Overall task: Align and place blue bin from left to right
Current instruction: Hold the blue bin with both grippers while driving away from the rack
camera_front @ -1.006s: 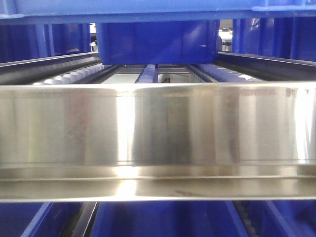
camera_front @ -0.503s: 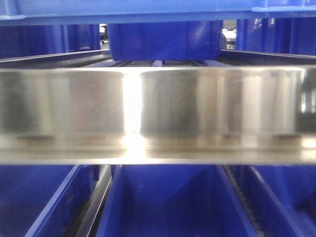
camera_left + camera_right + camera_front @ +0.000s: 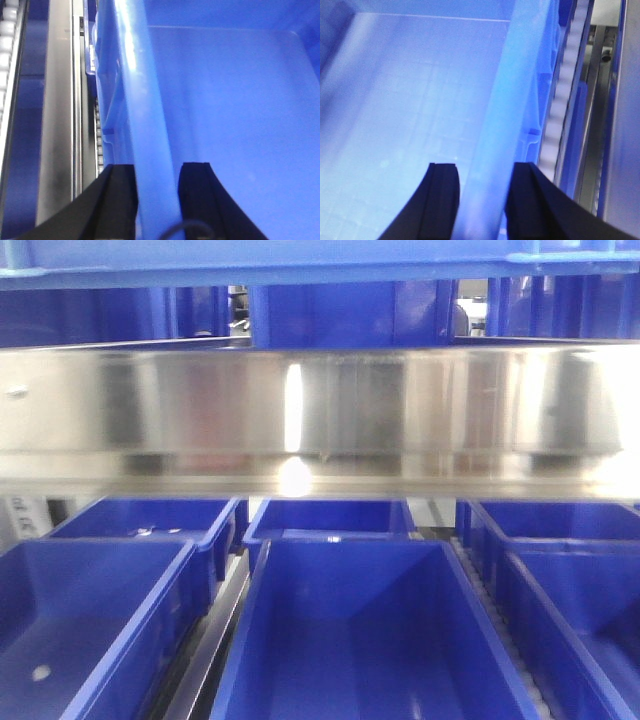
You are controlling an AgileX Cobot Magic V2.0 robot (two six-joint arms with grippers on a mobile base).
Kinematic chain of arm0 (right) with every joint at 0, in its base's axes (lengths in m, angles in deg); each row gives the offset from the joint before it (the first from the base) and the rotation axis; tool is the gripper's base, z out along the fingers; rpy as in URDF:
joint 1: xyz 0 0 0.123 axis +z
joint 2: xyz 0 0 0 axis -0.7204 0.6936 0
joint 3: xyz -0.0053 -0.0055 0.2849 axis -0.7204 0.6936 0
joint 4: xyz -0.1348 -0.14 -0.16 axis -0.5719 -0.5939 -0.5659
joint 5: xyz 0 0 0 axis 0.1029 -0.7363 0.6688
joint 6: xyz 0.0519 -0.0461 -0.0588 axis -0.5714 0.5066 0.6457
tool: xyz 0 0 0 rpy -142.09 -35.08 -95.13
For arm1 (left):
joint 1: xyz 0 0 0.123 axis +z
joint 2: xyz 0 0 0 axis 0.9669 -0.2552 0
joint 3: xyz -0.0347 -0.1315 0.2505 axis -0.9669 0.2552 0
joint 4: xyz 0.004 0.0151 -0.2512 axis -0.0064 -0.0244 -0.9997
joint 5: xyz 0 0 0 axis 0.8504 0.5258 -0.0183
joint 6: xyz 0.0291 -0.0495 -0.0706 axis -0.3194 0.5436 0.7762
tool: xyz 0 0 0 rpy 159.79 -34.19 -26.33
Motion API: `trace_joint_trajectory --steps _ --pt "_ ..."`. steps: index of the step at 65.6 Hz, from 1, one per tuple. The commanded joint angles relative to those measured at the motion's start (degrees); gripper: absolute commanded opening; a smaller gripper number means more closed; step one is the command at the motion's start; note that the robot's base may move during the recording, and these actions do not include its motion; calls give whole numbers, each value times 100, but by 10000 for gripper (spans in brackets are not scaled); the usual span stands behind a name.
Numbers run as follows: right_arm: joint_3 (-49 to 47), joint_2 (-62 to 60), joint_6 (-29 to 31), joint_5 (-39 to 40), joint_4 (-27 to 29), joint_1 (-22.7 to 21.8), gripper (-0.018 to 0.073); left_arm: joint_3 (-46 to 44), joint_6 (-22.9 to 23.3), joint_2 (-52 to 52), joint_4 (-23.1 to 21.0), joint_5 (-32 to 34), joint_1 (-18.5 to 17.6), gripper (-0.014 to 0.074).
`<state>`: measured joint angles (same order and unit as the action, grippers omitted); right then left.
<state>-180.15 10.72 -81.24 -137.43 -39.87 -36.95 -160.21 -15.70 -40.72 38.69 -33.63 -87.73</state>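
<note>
The left gripper (image 3: 157,167) straddles the left side wall of the blue bin (image 3: 235,100) - one finger outside, one inside, both pressed against the thick rim, clamped on it. A roller track (image 3: 100,135) runs just left of that wall. The right gripper (image 3: 482,166) grips the bin's right rim the same way, with white rollers (image 3: 560,100) just beside it on the right. In the front view a steel rail (image 3: 320,410) crosses above the bins.
</note>
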Motion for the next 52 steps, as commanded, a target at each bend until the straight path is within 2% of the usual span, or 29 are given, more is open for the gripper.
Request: trace_joint_trajectory --steps 1,52 --pt "-113 -67 -39 523 44 -4 -67 -95 -64 198 -596 271 -46 -111" --pt "-113 -67 -39 523 44 -4 -67 -95 -64 198 -596 271 -46 -111"
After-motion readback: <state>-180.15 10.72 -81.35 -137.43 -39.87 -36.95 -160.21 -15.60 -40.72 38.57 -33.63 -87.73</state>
